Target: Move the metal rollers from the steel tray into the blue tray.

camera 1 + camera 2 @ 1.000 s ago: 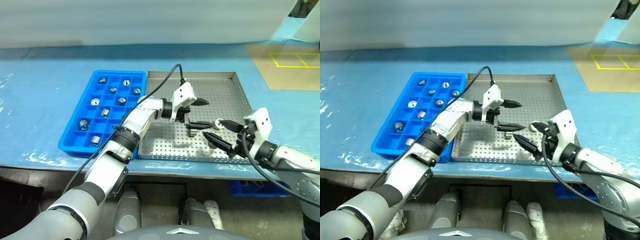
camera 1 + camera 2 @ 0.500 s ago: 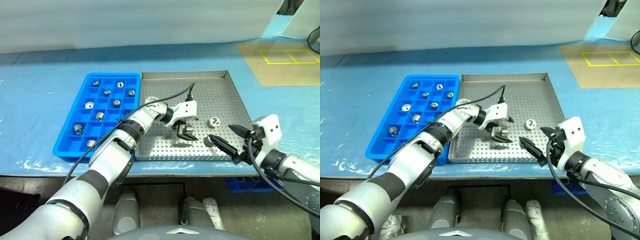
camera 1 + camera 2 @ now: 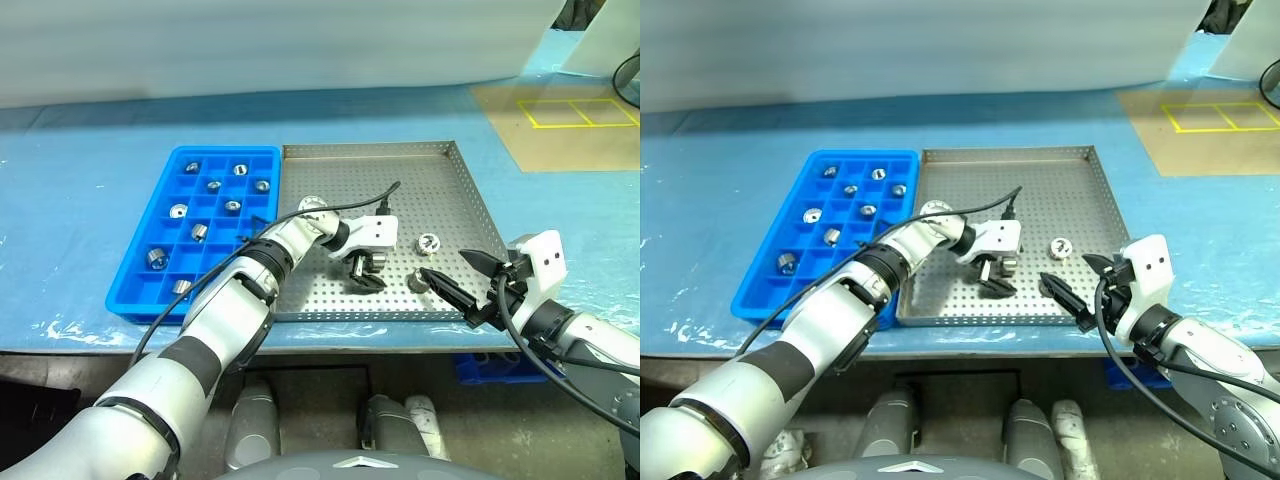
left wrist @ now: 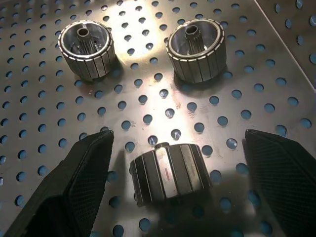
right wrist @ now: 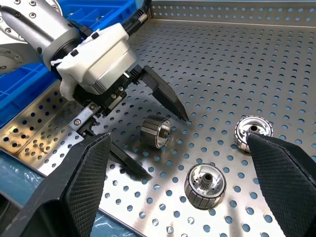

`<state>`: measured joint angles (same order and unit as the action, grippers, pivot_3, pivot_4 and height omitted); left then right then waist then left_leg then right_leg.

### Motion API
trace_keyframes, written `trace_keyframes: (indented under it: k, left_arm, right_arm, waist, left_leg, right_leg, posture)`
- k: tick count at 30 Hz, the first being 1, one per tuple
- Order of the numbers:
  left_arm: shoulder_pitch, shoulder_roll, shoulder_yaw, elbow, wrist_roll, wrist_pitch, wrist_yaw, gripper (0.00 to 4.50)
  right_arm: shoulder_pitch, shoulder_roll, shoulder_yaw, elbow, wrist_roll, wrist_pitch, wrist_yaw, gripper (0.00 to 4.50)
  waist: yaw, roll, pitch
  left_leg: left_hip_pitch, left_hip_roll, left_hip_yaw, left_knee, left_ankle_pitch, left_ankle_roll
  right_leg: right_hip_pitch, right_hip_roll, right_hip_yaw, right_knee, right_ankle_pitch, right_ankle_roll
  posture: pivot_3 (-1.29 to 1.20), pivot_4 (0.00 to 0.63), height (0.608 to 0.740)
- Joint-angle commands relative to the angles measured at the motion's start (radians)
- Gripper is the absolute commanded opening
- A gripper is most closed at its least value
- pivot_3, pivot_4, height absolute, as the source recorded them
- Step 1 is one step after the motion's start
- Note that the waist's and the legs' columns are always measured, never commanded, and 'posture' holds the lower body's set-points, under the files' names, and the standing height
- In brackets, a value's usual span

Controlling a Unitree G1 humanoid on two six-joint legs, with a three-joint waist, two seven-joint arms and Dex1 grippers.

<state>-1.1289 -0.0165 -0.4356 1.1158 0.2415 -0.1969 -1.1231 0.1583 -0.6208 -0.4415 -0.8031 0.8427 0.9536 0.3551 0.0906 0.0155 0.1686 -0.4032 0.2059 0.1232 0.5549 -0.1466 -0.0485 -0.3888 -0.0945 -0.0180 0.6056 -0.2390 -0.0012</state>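
Rollers number three on the steel tray (image 3: 440, 175), all toward its near edge. One roller (image 5: 155, 132) lies on its side on the perforated floor, and the left gripper (image 3: 364, 270) is lowered over it with its two black fingers (image 5: 165, 98) spread wide, one on each side of the roller and neither touching it. In the left wrist view this roller (image 4: 170, 172) lies between the finger pads (image 4: 81, 180) with clear floor showing on both sides. Two more rollers stand upright beyond it, holes up: one (image 3: 429, 242) further toward the tray's right rim, the other (image 3: 419, 283) close to the tray's near rim.

Just outside the steel tray's near right corner hangs the right gripper (image 3: 462, 282), its fingers wide apart and holding nothing, the tips pointing in over the tray toward the roller by the near rim.

Against the steel tray's left rim lies the blue tray (image 3: 160, 215), touching or almost touching it, on the blue-covered counter (image 3: 80, 160). Several of its square compartments each hold one roller (image 3: 179, 211); the others are unfilled. A black cable (image 3: 330, 208) loops from the left arm over the steel tray.
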Motion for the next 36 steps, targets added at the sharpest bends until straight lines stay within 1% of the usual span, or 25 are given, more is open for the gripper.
trace_keyframes:
  k: [1, 4, 5, 7, 8, 10, 13, 16, 18, 21, 23, 26, 29, 32, 36]
  left_arm:
    - [-0.014, 0.003, -0.003, 0.002, 0.026, -0.015, 0.041, 3.9]
    - [-0.012, 0.0, 0.006, 0.007, 0.035, -0.009, 0.081, 2.89]
    - [-0.011, -0.003, 0.01, 0.007, 0.032, -0.004, 0.087, 2.48]
    - [-0.009, -0.005, 0.012, 0.004, 0.03, 0.002, 0.085, 1.84]
    - [-0.005, -0.005, 0.009, 0.002, 0.031, 0.0, 0.085, 1.75]
    - [0.005, -0.01, 0.018, -0.006, 0.02, 0.007, 0.088, 1.75]
    - [0.026, -0.017, 0.077, -0.054, -0.041, 0.048, 0.102, 1.75]
    - [0.065, 0.006, 0.163, -0.166, -0.113, 0.156, 0.143, 1.75]
    - [0.113, 0.035, 0.205, -0.291, -0.151, 0.25, 0.155, 1.75]
    - [0.215, 0.083, 0.249, -0.554, -0.202, 0.442, 0.173, 1.75]
    - [0.278, 0.102, 0.285, -0.721, -0.237, 0.572, 0.219, 1.75]
    - [0.359, 0.14, 0.292, -0.894, -0.256, 0.677, 0.257, 1.75]
    - [0.39, 0.157, 0.247, -0.941, -0.256, 0.679, 0.255, 1.75]
    - [0.371, 0.171, 0.145, -0.9, -0.225, 0.619, 0.196, 1.75]
    - [0.347, 0.164, 0.079, -0.799, -0.205, 0.534, 0.167, 1.75]
  right_arm:
    - [-0.004, -0.011, -0.01, -0.035, 0.023, -0.027, 0.0, 4.5]
    - [-0.006, -0.012, -0.001, -0.031, 0.023, -0.032, -0.003, 4.5]
    - [-0.009, -0.013, 0.002, -0.029, 0.023, -0.033, -0.003, 4.5]
    - [-0.015, -0.014, 0.007, -0.024, 0.023, -0.034, -0.003, 4.5]
    - [-0.02, -0.015, 0.01, -0.02, 0.023, -0.034, -0.003, 4.5]
    - [-0.027, -0.018, 0.016, -0.014, 0.021, -0.035, 0.0, 4.5]
    - [-0.038, -0.025, 0.032, -0.007, 0.017, -0.038, 0.01, 4.5]
    - [-0.082, -0.05, 0.094, 0.038, -0.031, -0.06, 0.041, 4.5]
    - [-0.125, -0.056, 0.131, 0.081, -0.027, -0.065, 0.074, 4.5]
    - [-0.199, -0.075, 0.184, 0.149, -0.034, -0.07, 0.134, 4.5]
    - [-0.269, -0.085, 0.225, 0.212, -0.055, -0.08, 0.169, 4.5]
    - [-0.357, -0.092, 0.282, 0.295, -0.094, -0.101, 0.218, 4.5]
    - [-0.388, -0.085, 0.306, 0.333, -0.117, -0.118, 0.245, 4.5]
    - [-0.391, -0.076, 0.32, 0.335, -0.128, -0.124, 0.253, 4.5]
    - [-0.378, -0.069, 0.322, 0.323, -0.13, -0.122, 0.248, 4.5]
  waist:
    - [0.0, 0.0, 0.0]
    - [0.001, 0.0, 0.0]
    - [0.001, 0.0, 0.0]
    - [0.001, 0.0, 0.0]
    - [0.001, 0.0, 0.0]
    - [0.001, 0.0, 0.0]
    - [0.003, 0.0, 0.0]
    - [0.003, 0.0, 0.0]
    - [0.004, 0.0, 0.0]
    - [0.008, 0.0, 0.0]
    - [0.01, 0.0, 0.0]
    - [0.021, 0.0, 0.0]
    - [0.05, 0.0, 0.0]
    - [0.077, 0.0, 0.0]
    - [0.091, 0.0, 0.0]
  left_leg:
    - [0.0, 0.0, 0.0, 0.0, 0.0, 0.0]
    - [0.0, 0.0, 0.0, 0.0, 0.0, 0.0]
    - [0.0, 0.0, 0.0, 0.0, 0.0, 0.0]
    - [0.0, 0.0, 0.0, 0.0, 0.0, 0.0]
    - [0.0, 0.0, 0.0, 0.0, 0.0, 0.0]
    - [0.0, 0.0, 0.0, 0.0, 0.0, 0.0]
    - [0.0, 0.0, 0.0, 0.0, 0.0, 0.0]
    - [-0.001, 0.0, 0.0, 0.0, 0.0, 0.0]
    - [-0.001, 0.0, 0.0, 0.0, 0.0, 0.0]
    - [0.0, 0.001, 0.0, -0.001, 0.001, 0.0]
    - [-0.002, 0.001, 0.0, -0.002, 0.001, 0.001]
    - [-0.005, 0.001, 0.0, -0.002, 0.004, 0.006]
    - [-0.006, 0.001, 0.0, -0.002, 0.004, 0.006]
    - [-0.009, 0.001, 0.0, -0.002, 0.005, 0.007]
    - [-0.01, 0.0, 0.001, -0.002, 0.006, 0.004]
  right_leg:
    - [0.0, 0.0, 0.0, 0.0, 0.0, 0.0]
    - [0.0, 0.0, 0.0, 0.0, 0.0, 0.0]
    - [0.0, 0.0, 0.0, 0.0, 0.0, 0.0]
    - [0.0, 0.0, 0.0, 0.0, 0.0, 0.0]
    - [0.0, 0.0, 0.0, 0.0, 0.0, 0.0]
    - [0.0, 0.0, 0.0, 0.0, 0.0, 0.0]
    - [0.0, 0.0, 0.0, 0.0, 0.0, 0.0]
    - [0.0, 0.0, -0.001, 0.0, 0.0, 0.0]
    - [-0.001, 0.0, -0.001, 0.001, 0.0, 0.0]
    - [-0.001, 0.0, -0.002, 0.001, 0.0, -0.001]
    - [-0.001, 0.0, -0.003, 0.0, 0.0, -0.001]
    - [-0.003, -0.001, -0.005, 0.0, 0.0, -0.002]
    - [-0.004, -0.001, -0.006, 0.0, -0.001, -0.002]
    - [-0.005, -0.001, -0.006, 0.0, -0.001, -0.002]
    - [-0.007, -0.003, -0.006, 0.001, -0.001, -0.002]
  posture:
    - [-0.23, 0.15, 0.74]
    - [-0.22, 0.15, 0.74]
    - [-0.22, 0.15, 0.74]
    - [-0.21, 0.15, 0.74]
    - [-0.21, 0.15, 0.74]
    - [-0.19, 0.15, 0.74]
    - [-0.15, 0.15, 0.74]
    - [-0.06, 0.15, 0.74]
    - [-0.02, 0.15, 0.74]
    - [0.06, 0.15, 0.74]
    - [0.1, 0.15, 0.74]
    - [0.15, 0.15, 0.74]
    - [0.17, 0.15, 0.74]
    - [0.16, 0.15, 0.74]
    - [0.13, 0.15, 0.74]
